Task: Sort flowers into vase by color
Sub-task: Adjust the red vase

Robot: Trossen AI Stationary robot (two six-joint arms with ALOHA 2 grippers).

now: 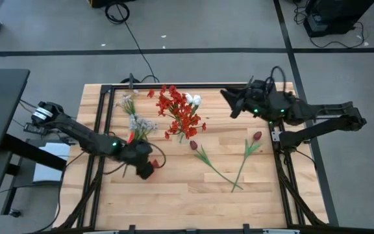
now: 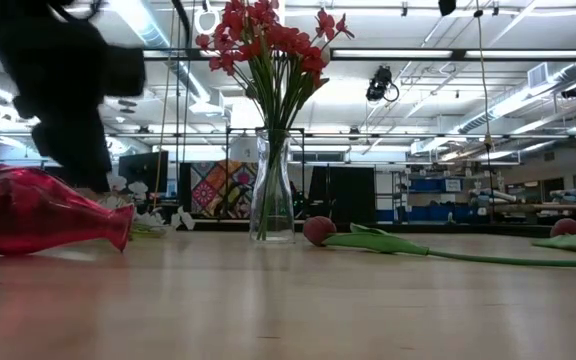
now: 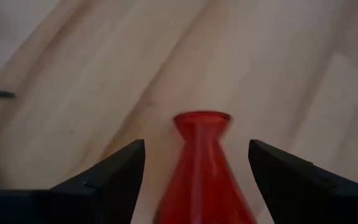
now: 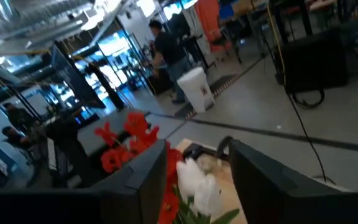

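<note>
At table centre, bright red flowers (image 1: 182, 112) and white tulips (image 1: 193, 99) stand in a clear glass vase (image 2: 271, 190). Dark red tulip buds (image 1: 194, 145) lie at 4 o'clock of it, pale sprays (image 1: 139, 125) at 9. Low at 8 o'clock, the left gripper (image 1: 145, 168) straddles a toppled red glass vase (image 3: 205, 171), fingers spread, not touching. The right gripper (image 1: 230, 102), parted and empty, hangs at 2 o'clock. Wood planks (image 1: 174, 195) meet a fluorescent-lit workshop with people.
</note>
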